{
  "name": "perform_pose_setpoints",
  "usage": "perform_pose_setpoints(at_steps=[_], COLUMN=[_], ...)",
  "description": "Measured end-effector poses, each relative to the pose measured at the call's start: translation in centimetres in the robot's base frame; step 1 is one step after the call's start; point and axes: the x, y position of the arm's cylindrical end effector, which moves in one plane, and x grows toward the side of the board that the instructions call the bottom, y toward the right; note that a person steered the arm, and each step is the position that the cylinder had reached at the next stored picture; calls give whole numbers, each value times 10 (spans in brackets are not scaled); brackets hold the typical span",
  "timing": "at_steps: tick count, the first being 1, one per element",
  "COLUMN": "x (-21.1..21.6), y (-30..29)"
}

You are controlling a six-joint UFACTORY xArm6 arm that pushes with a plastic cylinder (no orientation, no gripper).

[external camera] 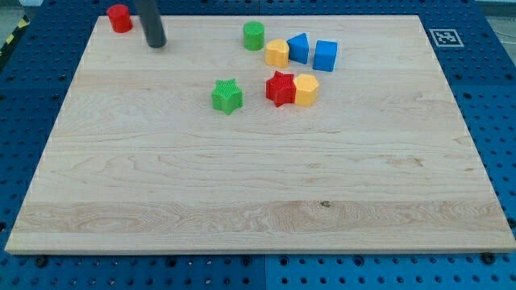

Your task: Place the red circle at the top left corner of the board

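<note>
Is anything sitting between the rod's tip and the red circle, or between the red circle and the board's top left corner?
Nothing visible. My tip stands just right of the red circle, bare wood between them. The circle already sits by the board's top left corner.

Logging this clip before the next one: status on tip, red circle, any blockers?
My tip just right of the red circular block, apart. Block at wooden board's top left corner. Nothing between them.

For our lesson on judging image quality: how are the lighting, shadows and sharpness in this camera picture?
Camera view: even, soft light on the board, no glare; the blocks, such as the red circle and green star, cast only faint shadows and look sharp; my tip, right of the red circle, is slightly soft-edged.
</note>
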Motion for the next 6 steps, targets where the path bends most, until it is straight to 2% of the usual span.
perform_pose_setpoints(at_steps=[2,4,6], x=[-64,-73,-73], y=[16,1,-59])
